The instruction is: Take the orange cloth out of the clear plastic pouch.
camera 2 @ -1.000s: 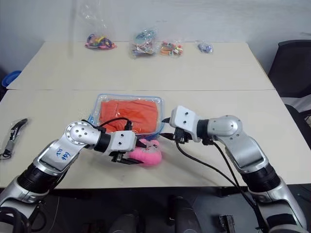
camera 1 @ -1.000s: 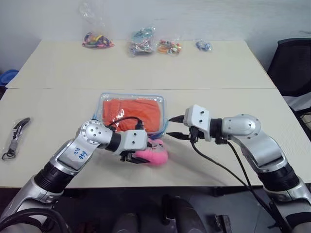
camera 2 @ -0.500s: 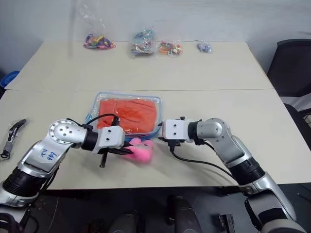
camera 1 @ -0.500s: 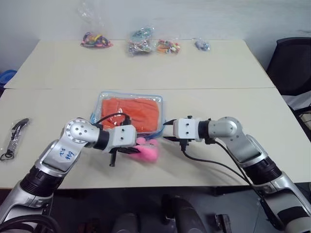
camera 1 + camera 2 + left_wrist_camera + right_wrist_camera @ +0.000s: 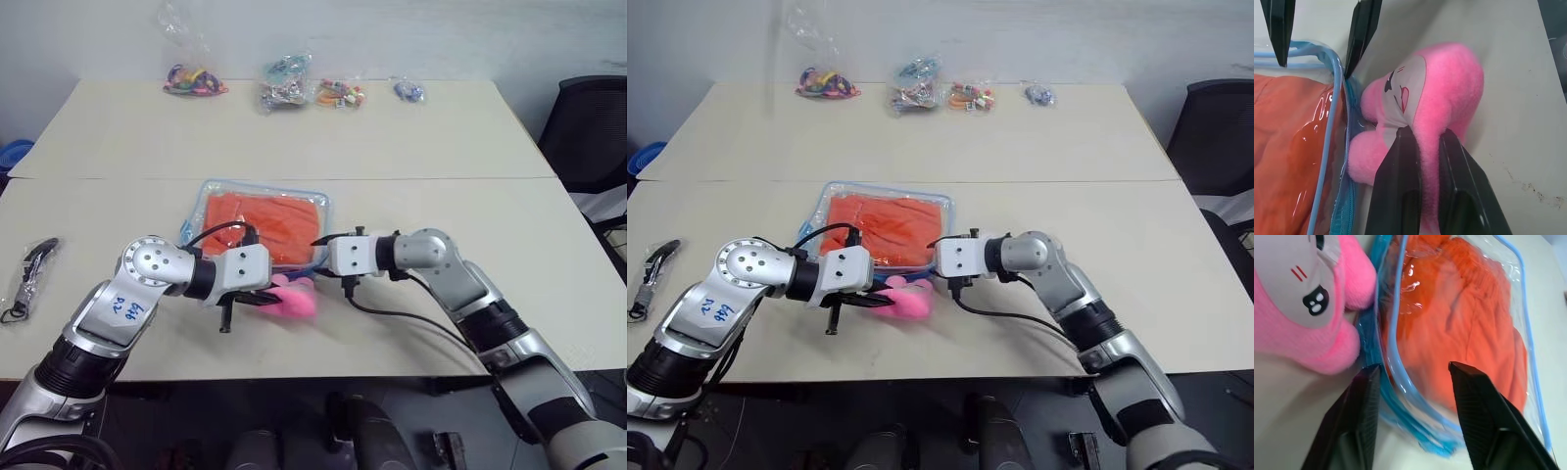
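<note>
On the left of the cream bench [image 5: 98,137] a small dark tool in a clear wrapper [image 5: 32,274] lies near the edge, well apart from the rest. The left claw [image 5: 1422,147] has its two black fingers pinched tight on the pink plush charm [image 5: 1425,103], which lies against the blue zipper trim at the near right corner of the clear plastic pouch [image 5: 263,227]; the orange cloth [image 5: 263,223] is flat inside that pouch at mid-bench. The right claw [image 5: 1413,367] is partly open, its fingers straddling the pouch's blue-trimmed edge without clamping it, and small clear bags of trinkets [image 5: 294,86] sit at the far edge.
</note>
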Robot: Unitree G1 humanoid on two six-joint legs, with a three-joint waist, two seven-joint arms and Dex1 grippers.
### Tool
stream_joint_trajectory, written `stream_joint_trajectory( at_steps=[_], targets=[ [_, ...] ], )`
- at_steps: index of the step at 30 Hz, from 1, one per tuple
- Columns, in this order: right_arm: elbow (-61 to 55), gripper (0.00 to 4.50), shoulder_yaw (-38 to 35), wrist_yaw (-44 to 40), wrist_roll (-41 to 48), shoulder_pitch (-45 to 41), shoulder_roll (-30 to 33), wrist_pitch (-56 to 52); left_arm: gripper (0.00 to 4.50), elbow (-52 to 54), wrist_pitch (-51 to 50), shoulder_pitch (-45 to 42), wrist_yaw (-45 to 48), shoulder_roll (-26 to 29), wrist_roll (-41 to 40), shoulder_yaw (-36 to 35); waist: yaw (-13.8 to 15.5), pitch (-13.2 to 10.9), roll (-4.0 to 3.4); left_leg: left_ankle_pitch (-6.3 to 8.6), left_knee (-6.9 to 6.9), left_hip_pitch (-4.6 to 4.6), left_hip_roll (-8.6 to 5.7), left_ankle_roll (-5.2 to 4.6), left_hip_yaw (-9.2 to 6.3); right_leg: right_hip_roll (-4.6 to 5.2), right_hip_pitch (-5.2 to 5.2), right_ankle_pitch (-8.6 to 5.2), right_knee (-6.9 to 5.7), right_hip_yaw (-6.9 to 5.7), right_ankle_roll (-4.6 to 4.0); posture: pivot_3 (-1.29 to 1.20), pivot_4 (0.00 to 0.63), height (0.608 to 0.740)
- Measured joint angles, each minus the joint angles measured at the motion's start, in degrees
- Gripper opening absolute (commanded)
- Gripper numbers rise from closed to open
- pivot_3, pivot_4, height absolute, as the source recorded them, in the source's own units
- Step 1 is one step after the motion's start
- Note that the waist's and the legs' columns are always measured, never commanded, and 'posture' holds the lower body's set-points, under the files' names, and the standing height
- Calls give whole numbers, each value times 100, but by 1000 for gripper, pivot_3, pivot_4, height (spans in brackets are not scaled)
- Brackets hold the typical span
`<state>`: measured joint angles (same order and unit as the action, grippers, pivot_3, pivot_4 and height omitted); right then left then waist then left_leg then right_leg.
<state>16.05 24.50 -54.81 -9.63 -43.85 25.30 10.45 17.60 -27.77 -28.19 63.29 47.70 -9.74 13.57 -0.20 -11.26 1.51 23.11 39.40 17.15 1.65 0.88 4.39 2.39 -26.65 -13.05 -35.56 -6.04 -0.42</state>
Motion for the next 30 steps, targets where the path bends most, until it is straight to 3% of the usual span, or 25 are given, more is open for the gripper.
stream_joint_trajectory(
  at_steps=[4, 10, 15, 24, 30],
  targets=[
    [63, 35, -1, -138, 5, -26, 9, 98, 48, -1, 16, 81, -3, 2, 1, -7, 0, 0, 0, 0, 0, -1, 0, 0, -1, 1, 0, 0, 0, 0, 0, 0, 150, 740],
    [18, 35, -12, -394, 28, -24, 315, 459, 48, -29, 120, 245, 4, 199, -4, -216, 2, 0, -1, 0, 0, -3, 0, -1, -3, 1, -1, 0, 1, -2, 0, 0, 150, 740],
    [-231, 35, -35, -625, 86, 212, 919, 1155, 48, -183, 176, 659, 70, 664, -185, -832, -1, -1, -2, 2, -1, -5, 2, -3, -8, 1, -6, 0, 6, -8, 0, 0, 150, 740],
    [-520, 35, -405, -1034, 575, 699, 1820, 1869, 48, -1521, 399, 1311, 282, 1641, -457, -2350, -1, -4, -5, 6, -5, -7, 3, -8, -6, 1, -7, -1, 32, -12, 0, 0, 150, 740],
    [-824, 35, -521, -1296, 940, 953, 2104, 1963, 48, -2556, 838, 1169, 306, 1907, -426, -2600, 13, -5, -7, 10, -5, -5, 2, -14, -3, 4, -8, 0, 35, -13, 0, 0, 150, 740]
  ],
)
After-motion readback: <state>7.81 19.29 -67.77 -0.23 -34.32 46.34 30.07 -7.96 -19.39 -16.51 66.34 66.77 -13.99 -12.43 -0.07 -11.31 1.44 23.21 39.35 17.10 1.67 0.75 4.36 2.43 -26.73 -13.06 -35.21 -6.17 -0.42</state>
